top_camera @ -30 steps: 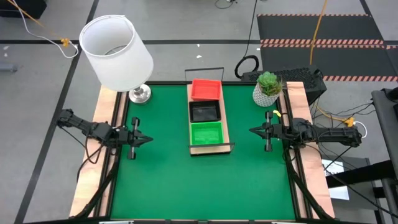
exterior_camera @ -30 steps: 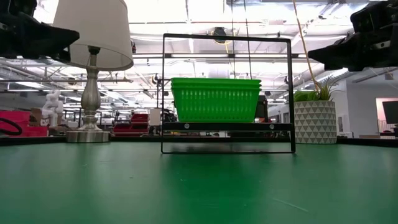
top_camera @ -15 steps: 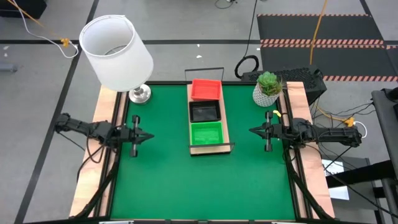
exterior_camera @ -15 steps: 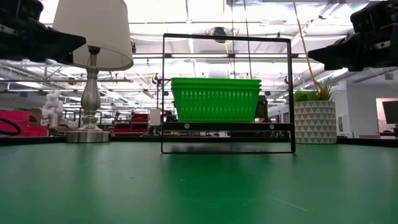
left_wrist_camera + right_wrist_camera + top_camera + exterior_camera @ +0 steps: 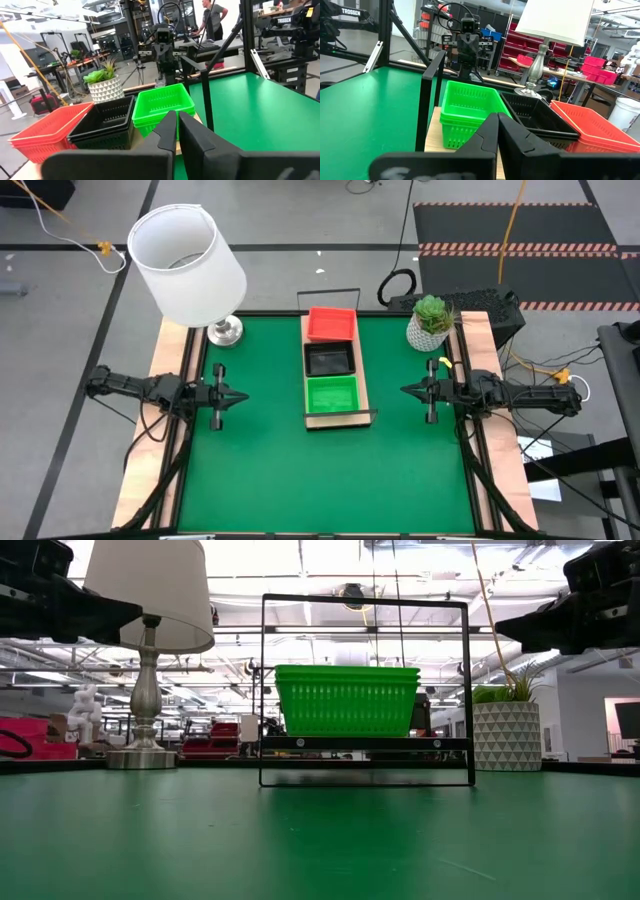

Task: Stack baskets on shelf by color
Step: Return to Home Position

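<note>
High view: we log the shelf [image 5: 364, 406] mid-worktop [image 5: 260, 480], bearing the orange basket stack [image 5: 331, 323], black basket stack [image 5: 330, 359] and green basket stack [image 5: 331, 394] in a row. The left tool [image 5: 241, 399] and right tool [image 5: 405, 390] flank it, well apart. Low view: green basket stack nearest. Wrist views: both tools' fingers [image 5: 167, 132] pressed together.

my dark fingers [image 5: 167, 131], orange-red baskets [image 5: 331, 323], black baskets [image 5: 330, 359], bright green slatted baskets [image 5: 332, 394], light-wood shelf [image 5: 363, 396], green mat [image 5: 270, 470], white lampshade [image 5: 185, 250], triangle-patterned pot [image 5: 505, 735]
</note>
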